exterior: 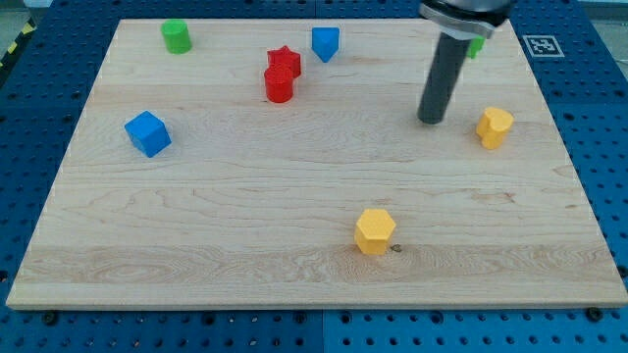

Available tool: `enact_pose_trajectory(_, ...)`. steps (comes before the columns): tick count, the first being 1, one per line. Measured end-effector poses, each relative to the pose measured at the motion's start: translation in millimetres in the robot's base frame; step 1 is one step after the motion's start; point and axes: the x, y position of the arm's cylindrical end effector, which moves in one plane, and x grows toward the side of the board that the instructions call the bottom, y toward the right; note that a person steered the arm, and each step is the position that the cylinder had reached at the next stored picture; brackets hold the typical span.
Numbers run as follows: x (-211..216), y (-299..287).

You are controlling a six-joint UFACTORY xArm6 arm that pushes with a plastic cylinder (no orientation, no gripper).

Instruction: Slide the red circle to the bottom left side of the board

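Observation:
The red circle [279, 85] stands in the upper middle of the wooden board [245, 235], touching a red star [285, 61] just above it. My tip [431, 120] rests on the board far to the right of the red circle, a little left of a yellow block [495, 127]. The bottom left of the board lies far from the red circle, past a blue cube [148, 133].
A green cylinder [177, 36] stands at the top left. A blue block [325, 43] is right of the red star. A yellow hexagon [375, 231] is at the lower middle. A green block [476, 46] peeks from behind the rod at top right.

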Motion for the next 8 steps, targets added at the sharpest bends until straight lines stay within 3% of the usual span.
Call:
enact_pose_trajectory(1,11,-48)
enact_pose_trajectory(3,12,-200)
enact_pose_trajectory(4,-9,-257)
enact_pose_trajectory(5,-45,-269)
enact_pose_trajectory(6,-49,-220)
enact_pose_trajectory(7,-20,-140)
enact_pose_trajectory(8,2,-111)
